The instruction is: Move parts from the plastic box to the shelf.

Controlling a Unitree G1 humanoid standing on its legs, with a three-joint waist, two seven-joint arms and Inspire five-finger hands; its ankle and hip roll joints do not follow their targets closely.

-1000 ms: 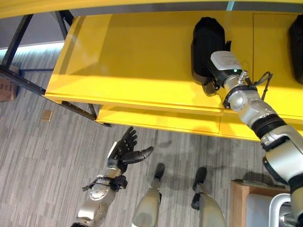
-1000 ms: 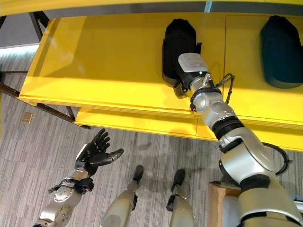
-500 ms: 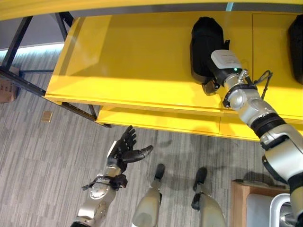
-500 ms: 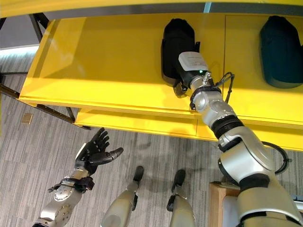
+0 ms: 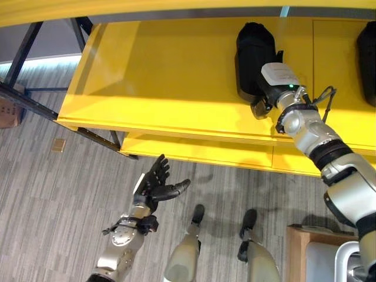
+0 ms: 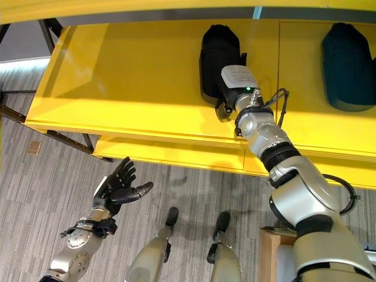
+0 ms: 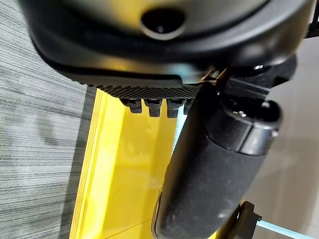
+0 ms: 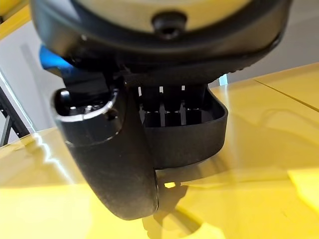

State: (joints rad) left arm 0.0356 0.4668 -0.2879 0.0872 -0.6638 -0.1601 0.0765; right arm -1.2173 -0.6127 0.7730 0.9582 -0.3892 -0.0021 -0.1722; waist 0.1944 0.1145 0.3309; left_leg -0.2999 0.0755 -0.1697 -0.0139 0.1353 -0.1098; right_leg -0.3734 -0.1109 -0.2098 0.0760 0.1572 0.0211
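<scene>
A black moulded part [image 5: 255,56] lies on the yellow shelf [image 5: 164,76], towards the back right. My right hand [image 5: 259,109] reaches in from the right and is at the part's near end. In the right wrist view its fingers [image 8: 162,107] go over the part's rim [image 8: 199,142], with the thumb [image 8: 114,164] outside it. The part rests on the shelf board. My left hand [image 5: 154,185] hangs low over the floor in front of the shelf, open, fingers spread, holding nothing.
A second dark part [image 6: 346,64] lies further right on the shelf. A lower yellow board [image 5: 194,150] juts out under the shelf. A wooden-edged box [image 5: 301,249] stands at the lower right. Black frame legs [image 5: 23,53] and a small brown block [image 5: 57,143] are at the left.
The black part and my right hand have slid slightly further back on the shelf. My left hand has stayed where it was.
</scene>
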